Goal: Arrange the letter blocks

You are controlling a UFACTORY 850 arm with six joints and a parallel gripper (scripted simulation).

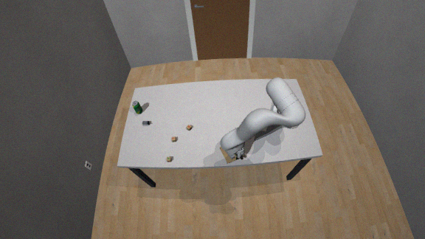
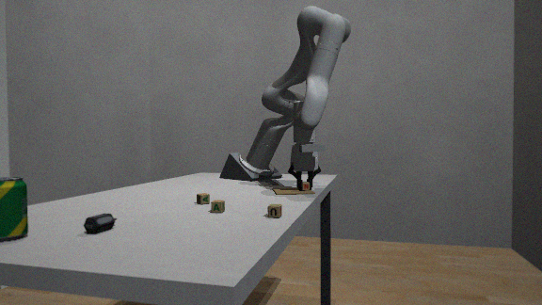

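Note:
My gripper [image 2: 305, 184] points straight down over the brown mat [image 2: 293, 191] near the table's front edge and is shut on a wooden block with a red letter [image 2: 306, 186], which rests on or just above the mat. In the overhead view the arm hides most of the mat [image 1: 228, 156] and the gripper [image 1: 240, 156]. Three other wooden blocks lie off the mat on the white table: one with a green mark on its side [image 2: 202, 199], one showing a green A [image 2: 217, 206], and one showing a dark U-like letter [image 2: 275, 211]. They also show in the overhead view [image 1: 189, 127], [image 1: 173, 139], [image 1: 169, 158].
A green and yellow can [image 1: 137, 107] stands at the table's far left end, also in the side view [image 2: 12, 208]. A small black object [image 1: 147, 122] lies near it, also in the side view [image 2: 99, 222]. The mat lies close to the table's edge.

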